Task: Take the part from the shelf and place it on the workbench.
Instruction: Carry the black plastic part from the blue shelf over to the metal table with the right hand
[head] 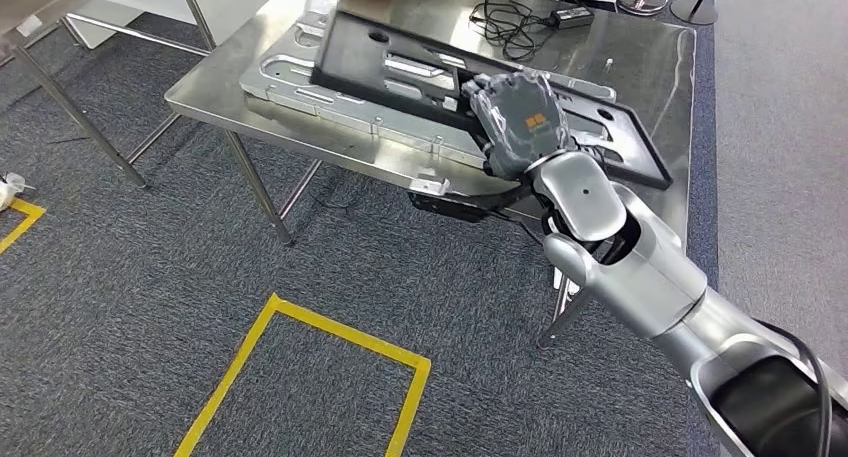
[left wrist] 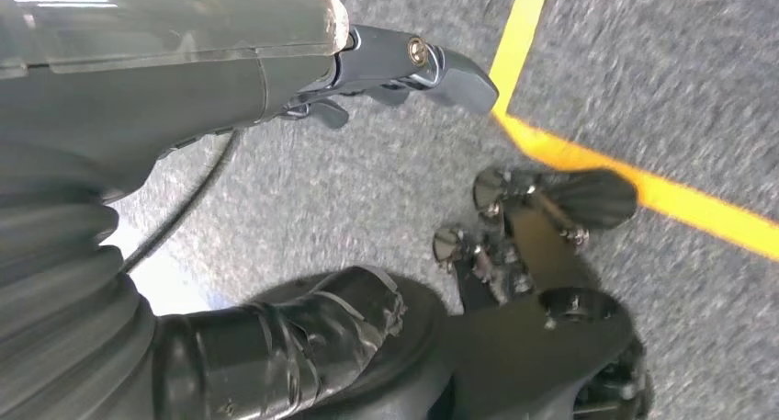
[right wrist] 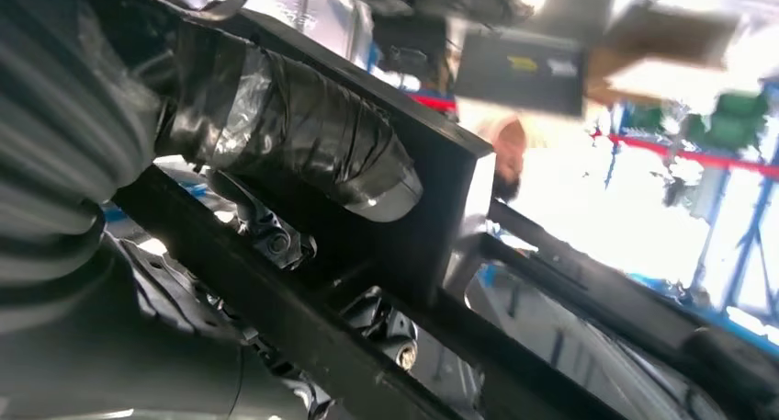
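Part [head: 400, 62], a black flat panel with slots, lies tilted over the tabletop [head: 650, 47]: its far left end is raised, its near right end is low at the table's front edge, and it overlaps a silver plate [head: 300, 82] of like outline beneath. I judge the placing step to be in hand, not finished.

My left hand [left wrist: 404, 57] hangs over grey carpet beside a yellow floor line [left wrist: 643, 195]; nothing lies in it, but whether its fingers are spread or curled I cannot tell.

My right hand [head: 520, 117] grasps the part around the middle of its length; in the right wrist view the taped thumb [right wrist: 303, 135] presses on the black panel's face.

To do this well, I should lower the raised end until the panel sits flat, keep the near edge inboard of the table's rim, and release only once it is fully supported. Risk: letting go early may let the panel slide off toward me. Cables [head: 515, 27] at the back right lie well apart.
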